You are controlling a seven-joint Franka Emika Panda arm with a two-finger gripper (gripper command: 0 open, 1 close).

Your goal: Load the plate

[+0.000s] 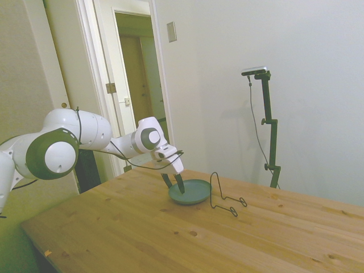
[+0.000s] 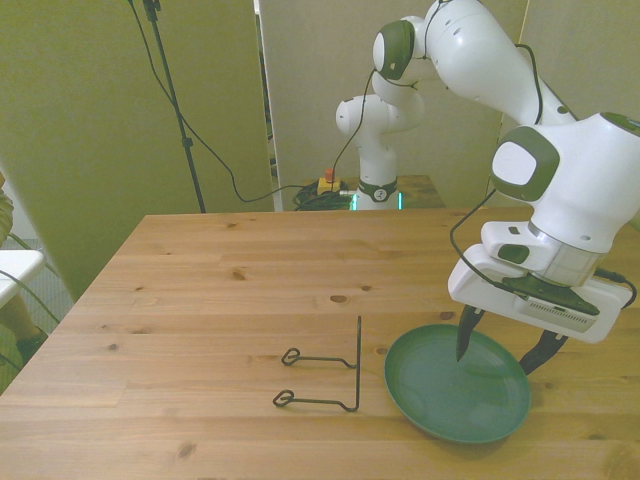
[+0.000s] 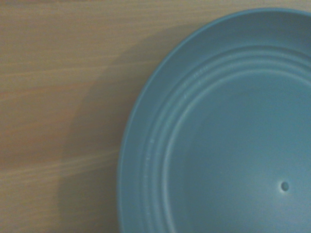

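The teal plate [image 2: 440, 395] lies flat on the wooden table near its front edge, toward the front view's right; in the side view the plate [image 1: 196, 193] sits just beyond the arm's end. My gripper [image 2: 493, 362] points down over the plate's side away from the wire stand. It is open: one dark finger [image 2: 462, 345] stands over the inside of the plate and the other is outside the rim. Seen from the side, the gripper [image 1: 174, 187] is at the plate's near edge. The wrist view shows the plate [image 3: 218, 145] from close by, with nothing in it.
A thin black wire stand [image 2: 325, 375] is on the table right beside the plate, on the front view's left of it; the side view has the stand [image 1: 222, 196] just past the plate. The table's front edge [image 2: 300, 465] runs close below both.
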